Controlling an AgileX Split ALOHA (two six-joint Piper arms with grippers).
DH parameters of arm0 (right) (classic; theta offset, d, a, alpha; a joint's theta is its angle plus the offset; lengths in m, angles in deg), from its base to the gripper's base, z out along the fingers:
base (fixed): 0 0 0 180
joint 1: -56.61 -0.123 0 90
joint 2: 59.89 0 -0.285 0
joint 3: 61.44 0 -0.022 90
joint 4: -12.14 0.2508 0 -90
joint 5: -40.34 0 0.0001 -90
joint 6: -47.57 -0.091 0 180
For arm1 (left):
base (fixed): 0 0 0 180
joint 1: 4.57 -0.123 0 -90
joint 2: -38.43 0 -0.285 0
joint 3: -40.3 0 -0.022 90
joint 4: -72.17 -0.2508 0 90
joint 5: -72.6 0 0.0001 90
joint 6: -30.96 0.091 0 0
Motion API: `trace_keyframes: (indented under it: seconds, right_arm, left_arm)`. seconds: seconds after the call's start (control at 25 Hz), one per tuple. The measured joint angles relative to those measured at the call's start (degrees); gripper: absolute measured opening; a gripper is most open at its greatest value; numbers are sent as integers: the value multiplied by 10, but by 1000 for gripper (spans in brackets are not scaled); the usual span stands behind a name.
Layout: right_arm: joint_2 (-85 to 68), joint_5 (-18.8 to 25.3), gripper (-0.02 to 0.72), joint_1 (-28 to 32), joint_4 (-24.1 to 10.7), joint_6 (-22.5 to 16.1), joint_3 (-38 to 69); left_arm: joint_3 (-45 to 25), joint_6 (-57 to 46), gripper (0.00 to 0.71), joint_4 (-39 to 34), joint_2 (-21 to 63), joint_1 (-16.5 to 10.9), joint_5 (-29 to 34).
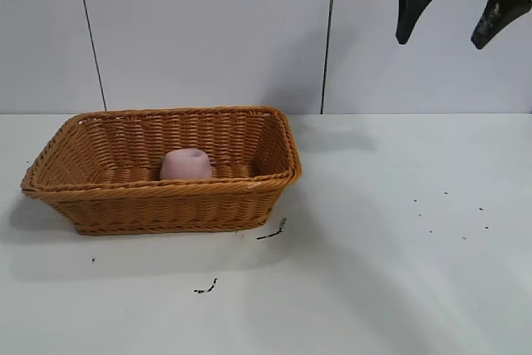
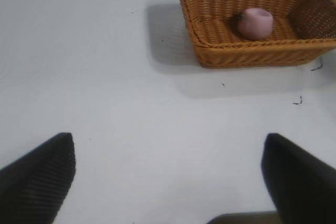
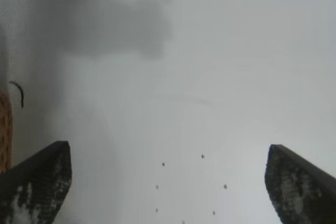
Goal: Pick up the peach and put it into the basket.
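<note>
The peach (image 1: 185, 164) sits inside the wicker basket (image 1: 166, 205), on its floor near the front wall and roughly midway along the basket's long axis, which runs across the exterior view. The basket stands on the white table (image 1: 399, 272), toward the left side of that view.

The right claw (image 1: 453, 14) hangs high near the top right corner of the exterior view, well apart from the basket, its jaws spread wide and holding nothing. From it the peach lies down and far to the left. The left claw (image 2: 168, 182) also stands with its jaws apart and empty, over bare table, with the basket well ahead of it.

Judging from how things lie, the placing looks done; neither claw needs to close in.
</note>
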Motion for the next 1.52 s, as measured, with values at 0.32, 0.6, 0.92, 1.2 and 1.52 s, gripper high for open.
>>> trace_keyframes:
  seconds: [0.32, 0.6, 0.92, 1.2, 1.52]
  right_arm:
    - [-265, 1, 695, 0, 1, 0, 289]
    - [-531, -2, 695, 0, 1, 0, 527]
    - [-876, -86, 695, 0, 1, 0, 737]
    - [-1075, -103, 695, 0, -1, 0, 802]
    - [-1144, -104, 695, 0, -2, 0, 802]
  left_arm:
    - [0, 0, 693, 0, 0, 0, 0]
    - [0, 0, 693, 0, 0, 0, 0]
    - [0, 0, 693, 0, 0, 0, 0]
    - [0, 0, 693, 0, 0, 0, 0]
    - [0, 0, 693, 0, 0, 0, 0]
